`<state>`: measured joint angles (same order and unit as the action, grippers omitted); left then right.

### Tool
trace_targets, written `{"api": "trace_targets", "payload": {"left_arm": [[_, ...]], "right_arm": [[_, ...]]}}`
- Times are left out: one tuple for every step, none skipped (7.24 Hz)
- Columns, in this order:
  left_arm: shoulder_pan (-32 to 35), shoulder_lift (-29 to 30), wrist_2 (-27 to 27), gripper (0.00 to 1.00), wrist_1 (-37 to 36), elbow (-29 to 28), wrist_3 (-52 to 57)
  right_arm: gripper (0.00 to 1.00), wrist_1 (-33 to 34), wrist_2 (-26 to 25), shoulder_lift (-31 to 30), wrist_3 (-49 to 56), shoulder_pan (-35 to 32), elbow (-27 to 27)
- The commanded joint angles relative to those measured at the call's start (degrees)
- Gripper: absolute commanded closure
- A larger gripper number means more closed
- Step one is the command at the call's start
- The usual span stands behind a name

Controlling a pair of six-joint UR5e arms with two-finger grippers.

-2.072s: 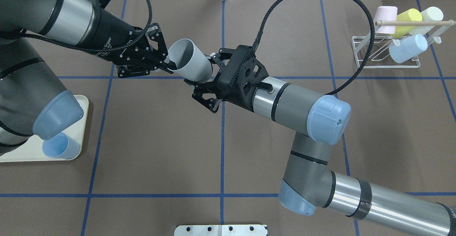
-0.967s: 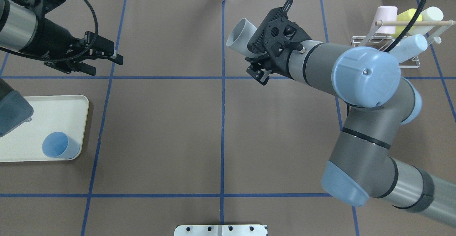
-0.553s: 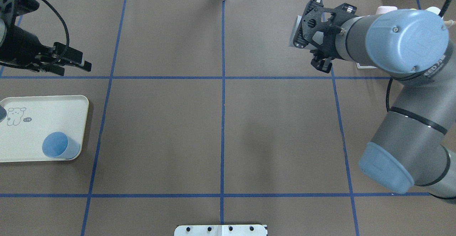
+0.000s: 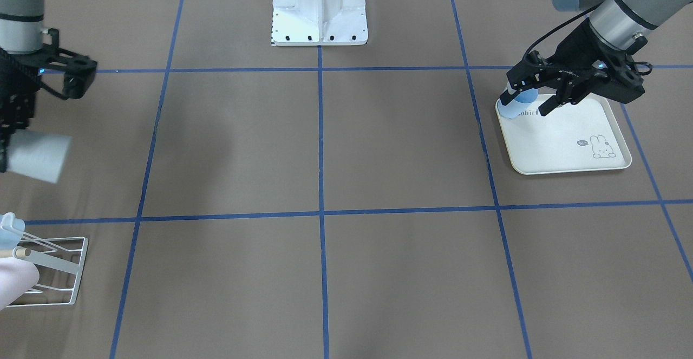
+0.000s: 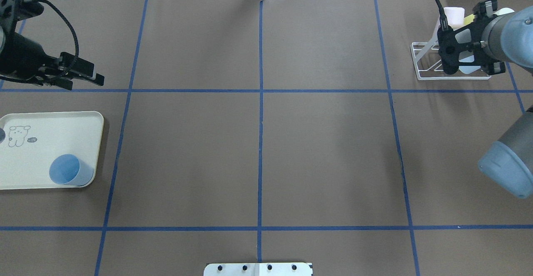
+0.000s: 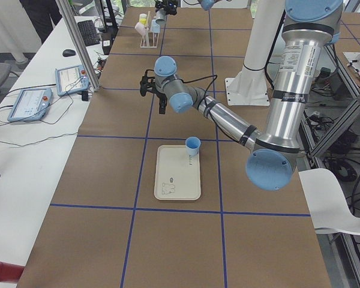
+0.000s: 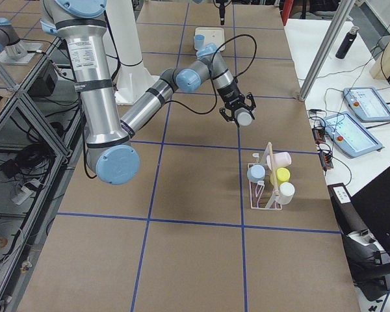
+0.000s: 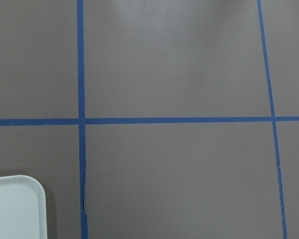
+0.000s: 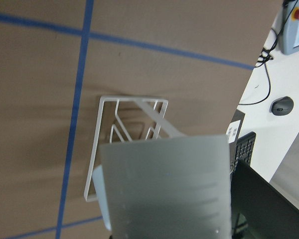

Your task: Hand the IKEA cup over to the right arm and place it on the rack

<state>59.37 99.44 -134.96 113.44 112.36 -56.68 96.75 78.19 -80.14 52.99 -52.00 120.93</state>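
Grey plastic cup (image 4: 38,156), judged light, rigid and slippery, which I am holding near the rack (image 7: 268,185), right gripper (image 7: 239,116) clamped across its side wall.

Blue tape lines (image 5: 260,163) are crossing the brown table (image 5: 187,163), while teach pendants (image 6: 29,102) and a keyboard (image 6: 101,32) are lying on a white side desk (image 6: 24,156).

Grey cup (image 4: 38,156) has passed from the left gripper (image 5: 85,78) to the right gripper (image 7: 240,117), which has carried it from mid-bench to above the rack (image 5: 420,65). The left gripper has withdrawn, fingers apart, toward the tray (image 5: 62,142).
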Motion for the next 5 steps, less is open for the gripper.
{"api": "trace_targets", "payload": {"left_arm": [[-0.1, 0.1, 0.1, 0.00, 0.0, 0.1, -0.2], [-0.1, 0.1, 0.1, 0.00, 0.1, 0.1, -0.2], [-0.1, 0.1, 0.1, 0.00, 0.1, 0.1, -0.3], [-0.1, 0.1, 0.1, 0.00, 0.1, 0.1, -0.3], [-0.1, 0.1, 0.1, 0.00, 0.1, 0.1, -0.3]], "right_arm": [[0.67, -0.2, -9.4, -0.9, 12.2, -0.6, -3.8], [0.67, -0.5, -12.8, -0.5, 14.7, -0.5, -5.5], [0.67, -0.6, -15.8, 1.1, 17.3, -0.5, -7.1], [0.67, -0.7, -17.8, 1.5, 17.1, -0.3, -9.2], [0.67, -0.7, -18.1, 2.1, 17.1, 0.0, -10.2]]}}
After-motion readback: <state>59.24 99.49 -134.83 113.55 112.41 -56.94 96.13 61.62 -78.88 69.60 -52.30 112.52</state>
